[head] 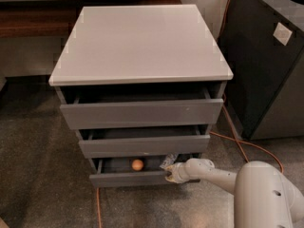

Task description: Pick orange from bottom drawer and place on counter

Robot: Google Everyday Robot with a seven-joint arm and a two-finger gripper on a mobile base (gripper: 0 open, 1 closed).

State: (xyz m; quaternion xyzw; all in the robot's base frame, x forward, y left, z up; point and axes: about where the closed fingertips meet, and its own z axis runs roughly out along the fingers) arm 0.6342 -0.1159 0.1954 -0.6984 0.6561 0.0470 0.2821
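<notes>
- Nearest, at the bottom right: white rounded robot arm (223,177), stretched low toward the cabinet's foot, just above the speckled floor.
- At its tip, the claw (170,173), set against the right end of the bottom drawer's front edge; open or closed cannot be told.
- Shallow dark grey bottom drawer (128,178), pulled out only part way, with a narrow slot left under the drawer above; likely to catch the wrist on that overhang in any steep reach.
- Could also be pushed shut by sideways pressure on its front, which would hide the fruit.
- Small round smooth orange (137,164) on the grey tray, near the middle and slightly left, apart from the claw; liable to roll toward a back corner if nudged rather than straddled.
- Thin orange cable (232,128) on the floor to the right; a snag risk for the base.
- Two taller grey drawers (142,114) above, both ajar and jutting; a bump risk during the lift.
- Farthest: large square light grey counter (142,42); smooth, so a release near an edge might send the fruit rolling off.
</notes>
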